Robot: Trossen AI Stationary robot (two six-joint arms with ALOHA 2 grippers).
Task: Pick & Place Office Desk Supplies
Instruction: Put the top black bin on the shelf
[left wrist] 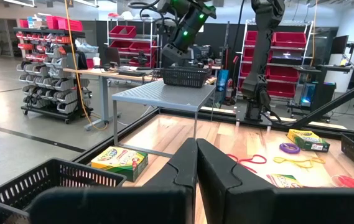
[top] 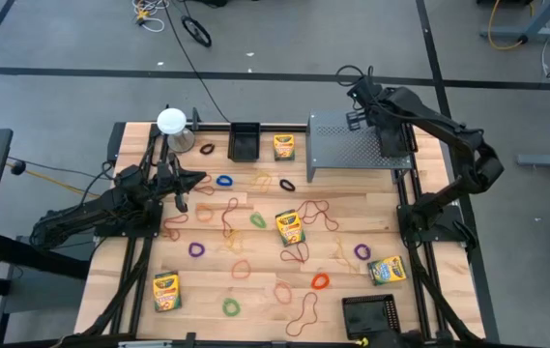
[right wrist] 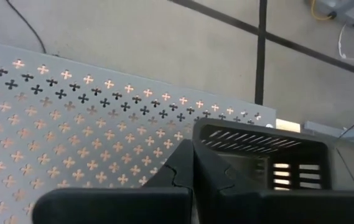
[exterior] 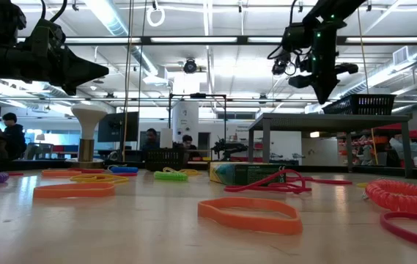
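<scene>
High view: both my grippers hung shut and empty above the table.

My left gripper (top: 195, 179) hovered with fingers pressed together, holding nothing, on the side of the grey perforated shelf (top: 357, 147) toward the white round-topped object (top: 171, 121); a blue rubber band (top: 223, 180) lay just beside its tip, an orange rubber band (top: 203, 213) near below it. My right gripper (top: 359, 94) was likewise closed on nothing, raised over the shelf's far edge beside a black mesh basket (right wrist: 270, 155). One crayon box (top: 284, 147) lay just beside the shelf, another crayon box (top: 290, 227) lay mid-table, well apart from both grippers.
</scene>
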